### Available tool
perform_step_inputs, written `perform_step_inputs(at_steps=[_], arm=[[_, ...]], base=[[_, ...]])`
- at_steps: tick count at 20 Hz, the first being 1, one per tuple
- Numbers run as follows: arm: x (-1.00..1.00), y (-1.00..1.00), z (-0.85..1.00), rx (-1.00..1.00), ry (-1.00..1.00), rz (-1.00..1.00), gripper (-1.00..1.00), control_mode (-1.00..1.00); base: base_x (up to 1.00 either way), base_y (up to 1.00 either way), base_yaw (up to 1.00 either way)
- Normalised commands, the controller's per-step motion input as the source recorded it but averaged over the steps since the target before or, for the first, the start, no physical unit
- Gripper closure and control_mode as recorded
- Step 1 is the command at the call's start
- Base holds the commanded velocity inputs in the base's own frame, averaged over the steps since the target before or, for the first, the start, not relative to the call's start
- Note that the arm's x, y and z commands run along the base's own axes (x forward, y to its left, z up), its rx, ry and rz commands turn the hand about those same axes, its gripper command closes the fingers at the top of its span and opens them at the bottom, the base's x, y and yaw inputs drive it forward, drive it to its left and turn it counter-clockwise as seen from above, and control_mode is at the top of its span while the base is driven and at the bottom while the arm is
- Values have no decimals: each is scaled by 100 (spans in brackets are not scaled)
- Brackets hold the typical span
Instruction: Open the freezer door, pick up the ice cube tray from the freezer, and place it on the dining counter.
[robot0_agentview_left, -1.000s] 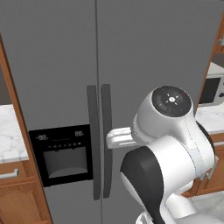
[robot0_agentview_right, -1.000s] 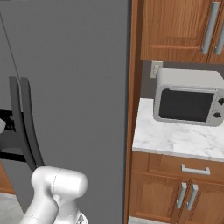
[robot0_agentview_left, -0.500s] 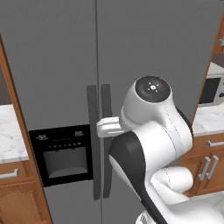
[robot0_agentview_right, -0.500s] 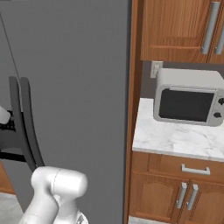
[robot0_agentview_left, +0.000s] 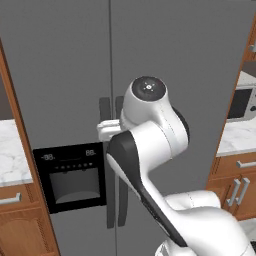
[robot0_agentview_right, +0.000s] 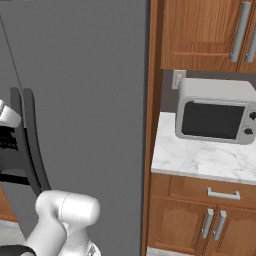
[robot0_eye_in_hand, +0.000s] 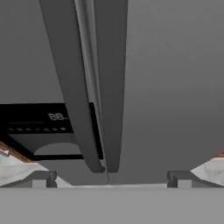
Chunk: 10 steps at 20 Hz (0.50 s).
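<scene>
The fingers (robot0_eye_in_hand: 108, 179) stand wide apart and clamp nothing, one tip low at the left and one low at the right of the hand view; between them hang the lower ends of two long dark curved handles, side by side, with the seam of the two doors running down between them; the left handle (robot0_eye_in_hand: 72, 87) belongs to the freezer door (robot0_agentview_left: 55, 75), the right handle (robot0_eye_in_hand: 111, 83) to the plain grey door (robot0_agentview_left: 180, 55); both doors are shut and flush. In the left base view the white hand (robot0_agentview_left: 107, 131) sits just in front of the handles, near their upper part, with the arm's white elbow bulking to its right. The black dispenser panel (robot0_agentview_left: 70, 177) lies on the freezer door, low and left of the handles. Far right, a grey microwave (robot0_agentview_right: 215, 117) rests on a marble counter (robot0_agentview_right: 200, 160) over brown wooden cabinets (robot0_agentview_right: 200, 220); more wooden cabinets (robot0_agentview_right: 205, 35) hang above it.
</scene>
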Motion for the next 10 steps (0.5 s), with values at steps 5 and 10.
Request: perform_step_inputs(at_steps=[5,10], arm=[[50,26,0,0,0,0,-100,-100],[40,31,0,0,0,0,-100,-100]], base=[[0,0,0],[0,0,0]])
